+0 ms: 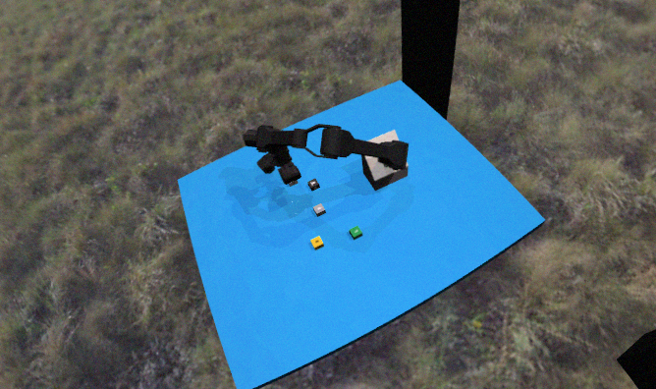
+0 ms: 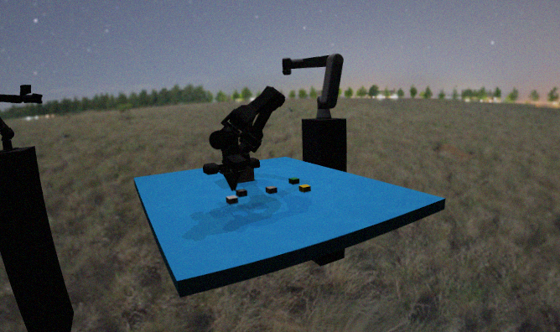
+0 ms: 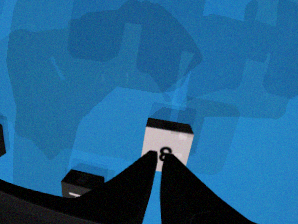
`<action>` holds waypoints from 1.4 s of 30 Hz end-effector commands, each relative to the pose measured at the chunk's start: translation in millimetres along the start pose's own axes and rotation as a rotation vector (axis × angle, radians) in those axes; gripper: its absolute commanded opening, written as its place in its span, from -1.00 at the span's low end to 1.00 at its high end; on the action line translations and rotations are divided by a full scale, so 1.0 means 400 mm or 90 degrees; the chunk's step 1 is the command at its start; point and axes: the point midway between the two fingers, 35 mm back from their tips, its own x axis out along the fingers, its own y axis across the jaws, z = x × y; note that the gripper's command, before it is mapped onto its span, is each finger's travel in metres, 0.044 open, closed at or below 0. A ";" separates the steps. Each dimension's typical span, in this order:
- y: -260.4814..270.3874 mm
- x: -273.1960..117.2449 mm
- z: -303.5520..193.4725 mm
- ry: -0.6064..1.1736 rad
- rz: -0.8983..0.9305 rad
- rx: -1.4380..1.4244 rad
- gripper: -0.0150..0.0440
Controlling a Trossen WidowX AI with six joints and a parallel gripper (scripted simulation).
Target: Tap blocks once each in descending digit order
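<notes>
My gripper is shut and empty, its tips just above the white block. That block's digit reads as an upside-down 3, partly covered by a fingertip; in the top view the arm mostly hides the block. The black block sits beside it, its digit mostly cut off in the wrist view. The grey block, yellow block and green block stand apart, their digits too small to read.
The blue table bears the arm's box-shaped base. Dark pedestals with other arms stand beyond the table's edges. The arm's shadow falls around the blocks.
</notes>
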 end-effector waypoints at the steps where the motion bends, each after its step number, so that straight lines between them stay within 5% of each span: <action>1: 0.000 -0.035 0.004 0.004 -0.003 -0.002 -0.42; 7: 0.001 -0.195 0.003 0.005 -0.004 -0.001 -0.42; 12: 0.008 -0.210 0.004 0.004 -0.004 -0.005 -0.42; 22: 0.374 -0.250 -0.002 0.003 -0.017 0.001 -0.42; 32: 0.694 -0.226 -0.165 0.005 -0.005 0.000 -0.42; 42: 0.773 -0.208 -0.248 0.007 0.005 -0.001 -0.42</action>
